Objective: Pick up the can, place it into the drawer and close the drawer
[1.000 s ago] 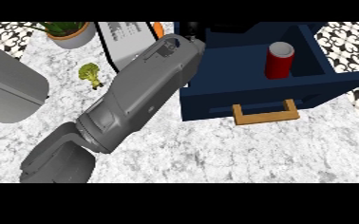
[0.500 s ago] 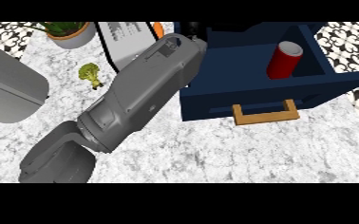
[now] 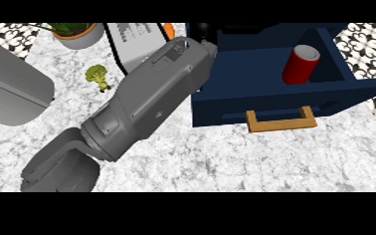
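Marble counter (image 3: pixel 279 164), seen steeply from above. Left hand (image 3: pixel 203 30) at 12 o'clock sits mostly hidden past its grey forearm (image 3: pixel 154 94), by the back left corner of the open navy drawer (image 3: pixel 249 99); cannot tell whether it is open or closed. Red can (image 3: pixel 300 64) leans to the right inside the drawer at 2 o'clock, apart from the hand, with the wooden handle (image 3: pixel 281 122) at the can's 6 o'clock.
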### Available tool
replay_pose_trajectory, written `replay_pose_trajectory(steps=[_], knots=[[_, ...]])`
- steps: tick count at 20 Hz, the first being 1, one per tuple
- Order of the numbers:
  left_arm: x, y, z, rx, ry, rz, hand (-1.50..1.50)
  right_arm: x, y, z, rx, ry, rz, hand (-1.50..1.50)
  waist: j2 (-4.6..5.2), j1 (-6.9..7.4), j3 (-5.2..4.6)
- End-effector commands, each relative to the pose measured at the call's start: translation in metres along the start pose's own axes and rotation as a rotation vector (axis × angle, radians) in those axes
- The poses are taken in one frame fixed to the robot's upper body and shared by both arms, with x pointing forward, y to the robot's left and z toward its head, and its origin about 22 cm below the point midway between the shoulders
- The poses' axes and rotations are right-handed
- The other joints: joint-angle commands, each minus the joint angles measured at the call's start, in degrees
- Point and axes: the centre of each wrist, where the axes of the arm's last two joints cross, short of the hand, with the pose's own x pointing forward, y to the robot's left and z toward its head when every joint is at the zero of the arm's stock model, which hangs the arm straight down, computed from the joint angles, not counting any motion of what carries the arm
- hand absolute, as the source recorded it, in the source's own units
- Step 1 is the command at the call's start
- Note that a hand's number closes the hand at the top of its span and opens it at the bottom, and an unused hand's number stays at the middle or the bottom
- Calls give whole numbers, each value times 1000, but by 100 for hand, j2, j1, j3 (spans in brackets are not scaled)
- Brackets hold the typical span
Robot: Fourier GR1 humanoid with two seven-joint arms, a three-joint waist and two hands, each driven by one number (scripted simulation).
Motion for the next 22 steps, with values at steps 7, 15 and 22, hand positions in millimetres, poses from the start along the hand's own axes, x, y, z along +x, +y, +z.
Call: replay_pose_trajectory(steps=[7, 15, 22], knots=[[19, -12, 2, 13, -49, 23, -150, 21, 39, -31, 81, -102, 280, -150, -12, 210, -3], [7, 0, -3, -10, 2, 63, -150, -9, 78, -80, 138, -105, 485, -150, -40, 479, -7], [14, 7, -3, 24, -3, 19, -150, -43, 119, -115, 197, -123, 598, -150, -106, 530, -5]])
